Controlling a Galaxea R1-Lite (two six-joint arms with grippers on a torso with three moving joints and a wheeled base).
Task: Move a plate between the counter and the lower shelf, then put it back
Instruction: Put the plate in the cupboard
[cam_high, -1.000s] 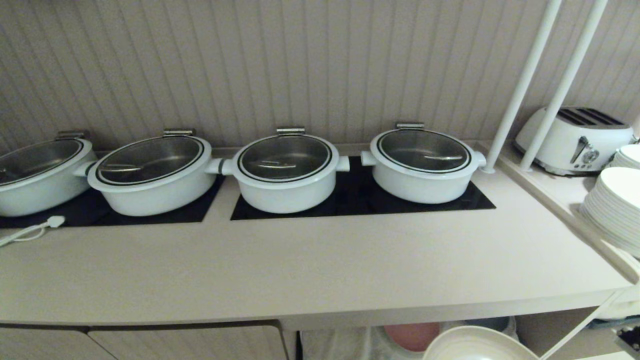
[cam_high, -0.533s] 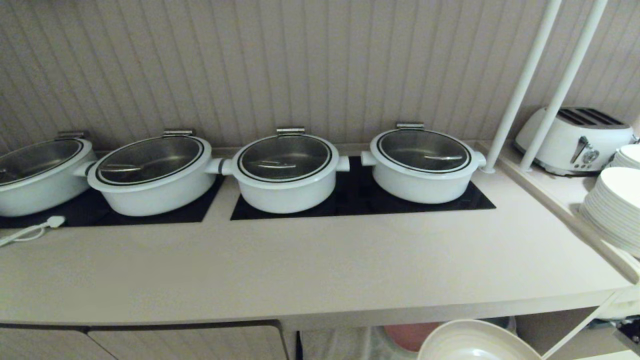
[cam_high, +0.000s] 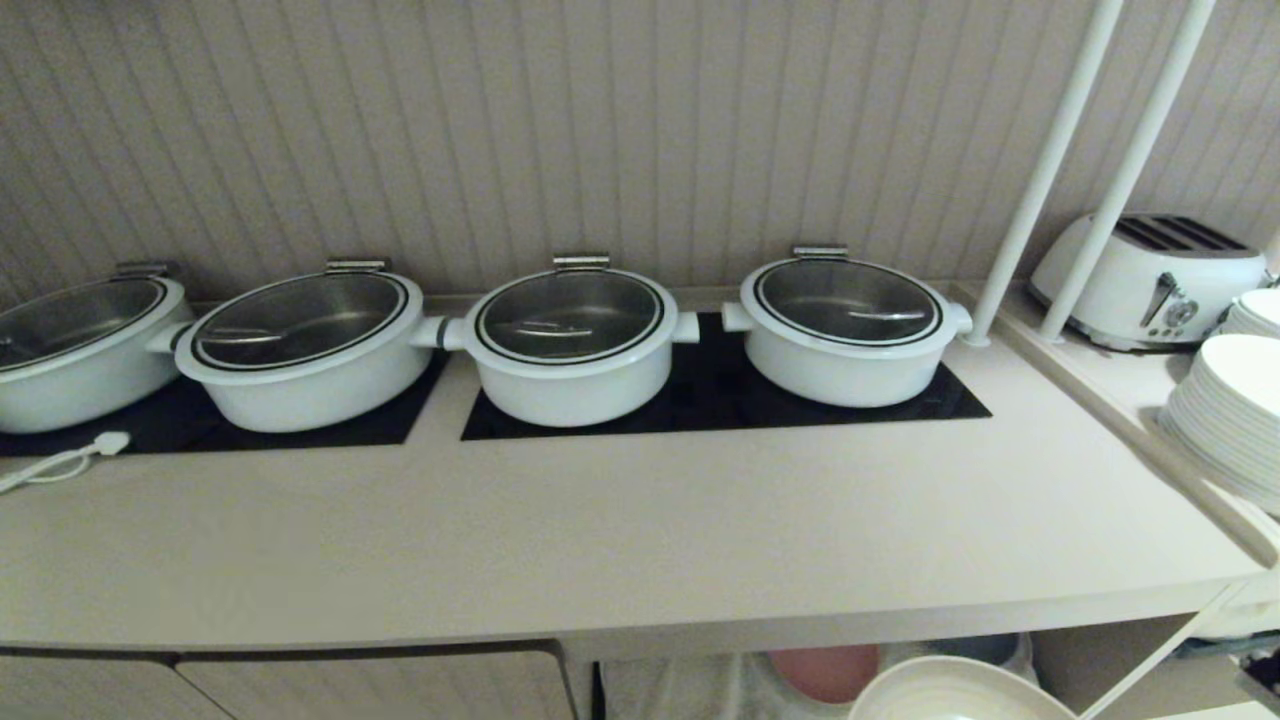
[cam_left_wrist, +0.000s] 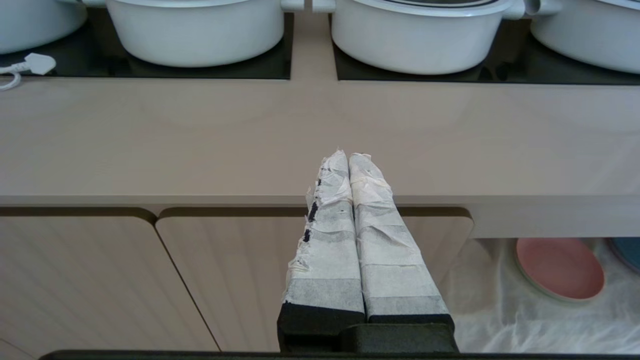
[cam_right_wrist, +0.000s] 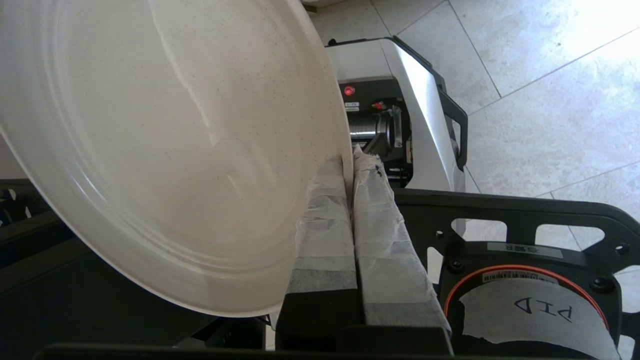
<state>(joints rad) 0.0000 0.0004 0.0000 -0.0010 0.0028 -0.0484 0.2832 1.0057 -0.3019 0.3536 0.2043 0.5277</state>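
Note:
The cream plate (cam_high: 955, 695) (cam_right_wrist: 165, 150) shows at the bottom edge of the head view, in front of and below the counter (cam_high: 620, 540). My right gripper (cam_right_wrist: 350, 160) is shut on its rim, one tape-wrapped finger on each face, and holds it tilted over the robot's base. The gripper itself is outside the head view. My left gripper (cam_left_wrist: 347, 156) is shut and empty, parked in front of the counter edge. The lower shelf (cam_left_wrist: 505, 305), draped in white cloth, opens under the counter.
Several white lidded pots (cam_high: 570, 345) sit on black hob panels (cam_high: 720, 400). A pink plate (cam_left_wrist: 559, 267) and the edge of a blue plate (cam_left_wrist: 627, 252) lie on the shelf cloth. Stacked white plates (cam_high: 1225, 420) and a toaster (cam_high: 1150, 280) stand on the side ledge.
The plate rose slightly in the head view half a second ago and has sunk back to about where it was. The left arm has not moved.

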